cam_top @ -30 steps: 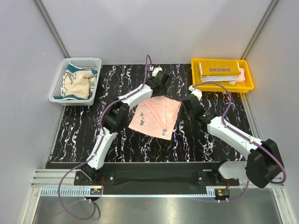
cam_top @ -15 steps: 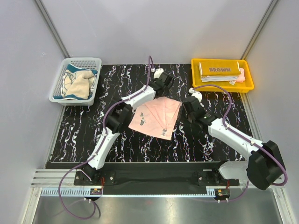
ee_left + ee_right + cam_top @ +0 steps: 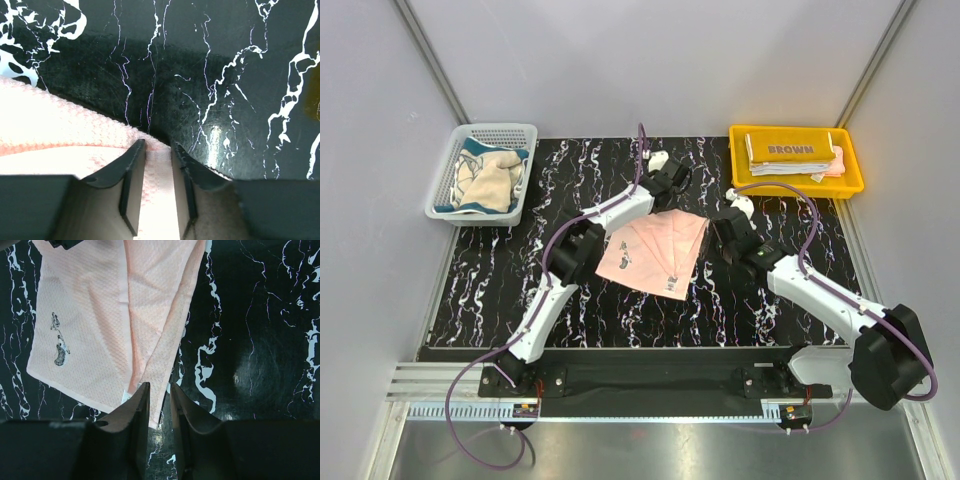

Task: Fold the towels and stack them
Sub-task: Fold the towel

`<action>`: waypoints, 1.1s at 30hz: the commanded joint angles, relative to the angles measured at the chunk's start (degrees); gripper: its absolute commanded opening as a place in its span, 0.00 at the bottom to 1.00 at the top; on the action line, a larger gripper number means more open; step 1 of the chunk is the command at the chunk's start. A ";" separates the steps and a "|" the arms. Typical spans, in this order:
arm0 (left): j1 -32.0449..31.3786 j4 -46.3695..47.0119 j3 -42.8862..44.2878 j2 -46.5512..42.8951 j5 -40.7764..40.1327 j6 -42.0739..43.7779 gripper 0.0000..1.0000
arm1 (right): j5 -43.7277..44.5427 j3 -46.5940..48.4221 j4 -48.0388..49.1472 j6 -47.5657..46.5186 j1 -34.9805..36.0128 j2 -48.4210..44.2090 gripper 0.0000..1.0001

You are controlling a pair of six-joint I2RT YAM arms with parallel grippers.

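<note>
While the right tool (image 3: 158,390) held its place at the right-hand corner of the pink towel (image 3: 655,250), the left tool (image 3: 156,148) was the one that changed. Over the last second it had lowered a little onto the towel's far edge and drawn its jaws in from a wide spread to a slim gap. In the left wrist view a strip of pink weave showed between the two fingers, with the towel's far edge curving just ahead of them. We could not tell whether they had actually bitten the cloth or only straddled it (the narrowing looked unfinished).

The right tool's jaws stood nearly together, and the towel's edge lay on the desk below them. We judged the jaws empty, and their width had not altered. The towel itself lay spread on the desk (image 3: 490,280), partly doubled over, in the same spot as a second before.

We took this to mean that only the left tool was about to grip the towel. Once both sides caught, both arms could carry the far edge over for the next fold. A miss there would lift only one corner and skew the crease.

Far to the right of the pink towel, folded towels (image 3: 790,155) already sat in the yellow tray (image 3: 800,190). Far to its left, a cream-and-teal towel (image 3: 490,180) lay crumpled in the white basket (image 3: 438,190), so we judged the job roughly midway.
</note>
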 commanded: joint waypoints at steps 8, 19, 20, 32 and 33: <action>-0.35 3.32 -1.31 -4.49 -0.76 -0.61 0.25 | -0.11 -0.90 1.95 0.98 -0.23 -1.08 0.29; -0.26 7.89 -6.66 -8.62 -0.76 -0.61 0.24 | -0.55 -1.25 3.00 0.81 -0.31 0.58 0.29; -0.26 8.24 -7.02 -9.23 -0.76 -0.69 0.24 | -0.47 -1.25 3.01 0.90 -0.31 0.67 0.29; -0.08 10.61 -10.26 -11.25 1.00 -0.87 0.03 | -0.90 -1.43 3.88 0.55 -0.40 1.99 0.29; 0.00 10.88 -10.27 -11.78 1.08 -0.96 0.03 | -0.90 -1.43 3.80 0.63 -0.49 1.99 0.29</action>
